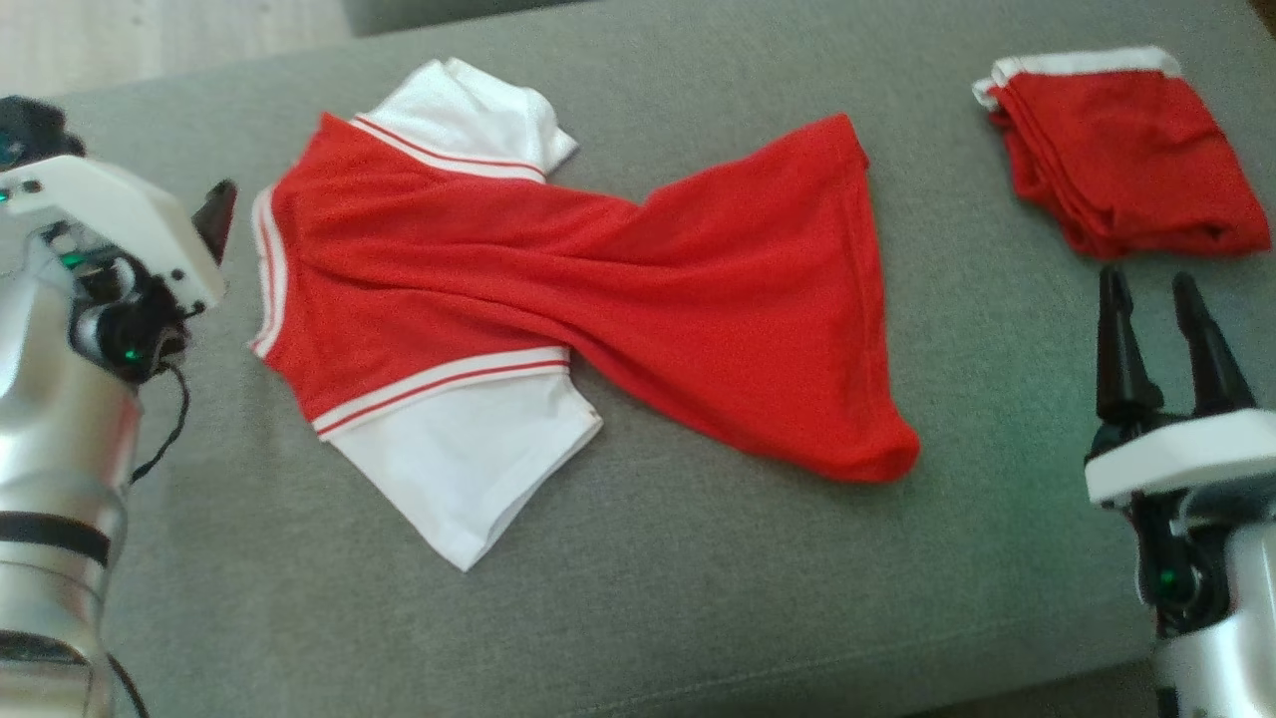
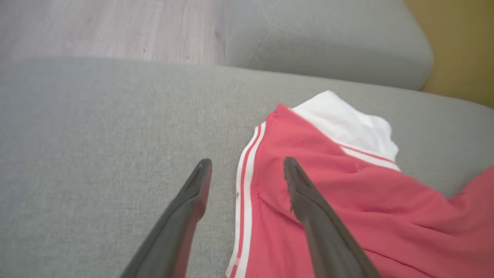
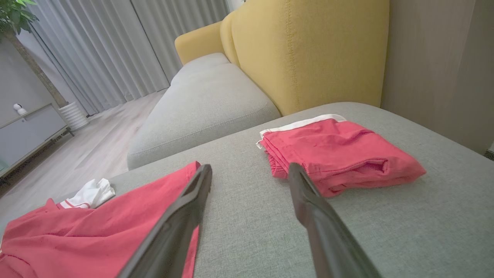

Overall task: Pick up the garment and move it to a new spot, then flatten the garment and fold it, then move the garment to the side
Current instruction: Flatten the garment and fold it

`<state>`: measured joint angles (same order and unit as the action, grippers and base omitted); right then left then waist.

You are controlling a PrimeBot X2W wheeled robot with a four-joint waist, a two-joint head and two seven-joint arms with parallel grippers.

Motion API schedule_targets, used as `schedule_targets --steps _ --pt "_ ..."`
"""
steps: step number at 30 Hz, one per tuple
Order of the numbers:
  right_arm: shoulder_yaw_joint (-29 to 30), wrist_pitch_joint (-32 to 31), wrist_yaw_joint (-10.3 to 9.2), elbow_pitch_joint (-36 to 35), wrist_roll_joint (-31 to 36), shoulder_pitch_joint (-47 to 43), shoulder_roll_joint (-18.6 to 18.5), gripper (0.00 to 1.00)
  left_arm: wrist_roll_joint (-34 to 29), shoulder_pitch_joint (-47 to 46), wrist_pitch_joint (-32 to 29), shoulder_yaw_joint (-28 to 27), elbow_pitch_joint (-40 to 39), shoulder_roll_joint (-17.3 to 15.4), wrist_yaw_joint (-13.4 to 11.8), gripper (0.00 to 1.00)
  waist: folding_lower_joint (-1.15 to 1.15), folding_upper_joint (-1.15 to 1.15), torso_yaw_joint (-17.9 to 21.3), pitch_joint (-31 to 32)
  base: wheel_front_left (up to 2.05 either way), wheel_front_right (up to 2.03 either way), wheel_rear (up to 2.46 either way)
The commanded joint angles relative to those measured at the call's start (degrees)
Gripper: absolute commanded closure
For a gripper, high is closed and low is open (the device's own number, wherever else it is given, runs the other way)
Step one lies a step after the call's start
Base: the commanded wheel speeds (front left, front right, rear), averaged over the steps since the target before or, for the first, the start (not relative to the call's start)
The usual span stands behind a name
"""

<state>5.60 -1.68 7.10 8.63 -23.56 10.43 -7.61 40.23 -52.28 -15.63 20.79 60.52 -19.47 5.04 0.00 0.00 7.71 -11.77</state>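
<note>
Here, red shirt [image 1: 558, 289] twisted on cushion [image 1: 698, 598], left gripper [image 2: 247, 162] spread

Your left pincer [image 2: 247, 164]: two long dark fingers, matte, tapered to narrow tips. White angular wrist cover [image 1: 120, 214] behind it carried small dark screws. Under cover you had black joint hardware with green indicator light [image 1: 130, 354], thin black cable [image 1: 174, 419] looping alongside. Left forearm [image 1: 60, 449] was glossy silver, ringed by black band [image 1: 50, 538]. Your right pincer [image 1: 1148, 289] matched: same dark pointed fingers, seated on white block [image 1: 1186, 454]. Beneath block: black hardware, second green light [image 1: 1164, 578], silver right forearm [image 1: 1216, 658].
</note>
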Motion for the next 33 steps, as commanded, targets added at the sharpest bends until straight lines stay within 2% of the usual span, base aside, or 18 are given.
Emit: schedule_targets --steps 1,7,10,13,16,17,18,21,23,28,33 --pt "-1.2 0.5 0.39 -1.9 0.4 -0.5 -1.0 0.0 -0.4 -2.3 1.2 -1.1 -2.3 -2.3 0.3 0.0 0.0 0.0 -1.7 1.9 0.0 0.0 0.0" --pt "-1.8 3.5 0.39 -2.9 1.0 -3.5 -1.5 0.0 -0.9 2.6 14.2 -0.6 -11.0 -0.7 1.6 0.0 0.0 0.0 -4.7 6.1 0.0 0.0 0.0" --pt "-1.8 5.2 0.39 -3.1 1.7 -5.3 -1.6 0.0 -2.9 8.1 23.4 -0.4 -18.1 -0.9 0.6 0.0 0.0 0.0 -5.5 7.8 0.0 0.0 0.0" --pt "-2.0 6.9 0.39 -3.6 2.0 -7.2 -1.5 0.0 -5.7 15.6 29.3 -0.4 -27.4 -0.9 -2.7 0.0 0.0 0.0 -5.9 9.3 0.0 0.0 0.0" --pt "-2.0 8.1 0.39 -4.4 2.5 -9.0 -1.0 0.0 -9.2 25.0 30.5 -2.0 -39.4 -0.6 -8.0 0.0 0.0 0.0 -6.0 10.4 0.0 0.0 0.0" --pt "-2.0 8.3 0.39 -4.6 2.6 -9.5 -0.9 0.0 -10.5 28.3 30.6 -3.3 -44.1 0.0 -9.9 0.0 0.0 0.0 -6.0 10.6 0.0 0.0 0.0" --pt "-2.2 8.3 0.39 -4.7 2.8 -10.5 -0.6 0.0 -13.1 35.2 30.6 -5.6 -52.6 1.6 -12.8 0.0 0.0 0.0 -5.8 10.9 0.0 0.0 0.0" --pt "-2.5 8.0 0.39 -4.6 2.8 -11.2 -0.6 0.0 -16.4 43.7 30.6 -7.7 -61.3 4.9 -15.2 0.0 0.0 0.0 -6.0 11.0 0.0 0.0 0.0" --pt "-2.6 7.5 0.39 -4.3 2.8 -11.4 -1.0 0.0 -18.1 47.2 30.6 -8.1 -64.0 6.9 -15.3 0.0 0.0 0.0 -6.3 10.9 0.0 0.0 0.0" --pt "-4.0 5.1 0.39 -3.0 2.6 -9.8 -2.5 0.0 -20.3 49.6 30.6 -8.8 -65.4 10.2 -13.2 0.0 0.0 0.0 -7.2 10.2 0.0 0.0 0.0" --pt "-7.0 0.6 0.39 3.4 0.5 -3.8 -4.7 0.0 -22.5 49.4 30.6 -8.9 -64.6 13.1 -11.1 0.0 0.0 0.0 -9.7 8.6 0.0 0.0 0.0"
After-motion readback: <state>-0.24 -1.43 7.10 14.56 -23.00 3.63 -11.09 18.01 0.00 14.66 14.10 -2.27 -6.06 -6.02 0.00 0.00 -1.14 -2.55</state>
